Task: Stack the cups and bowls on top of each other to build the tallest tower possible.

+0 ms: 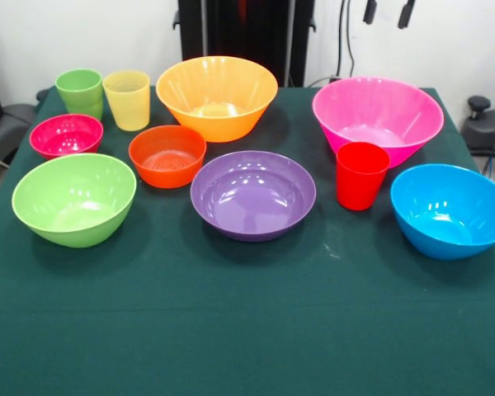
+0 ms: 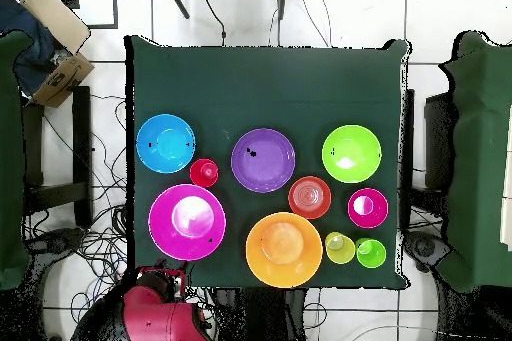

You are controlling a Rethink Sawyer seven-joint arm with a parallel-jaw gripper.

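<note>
Nothing is stacked: all bowls and cups sit apart on the green worktop [image 1: 247, 330]. From the purple bowl [image 1: 253, 195], the orange bowl [image 1: 217, 96] lies at twelve o'clock and the red cup [image 1: 361, 175] at three. The pincer [image 1: 388, 11] shows only two tips; it is open and empty.

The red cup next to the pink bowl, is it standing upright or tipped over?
Upright. The red cup stands on its narrow base with its open mouth facing up, in front of the pink bowl; overhead its rim shows as a full circle.

Glossy red arm [image 2: 150, 319], black joints
</note>
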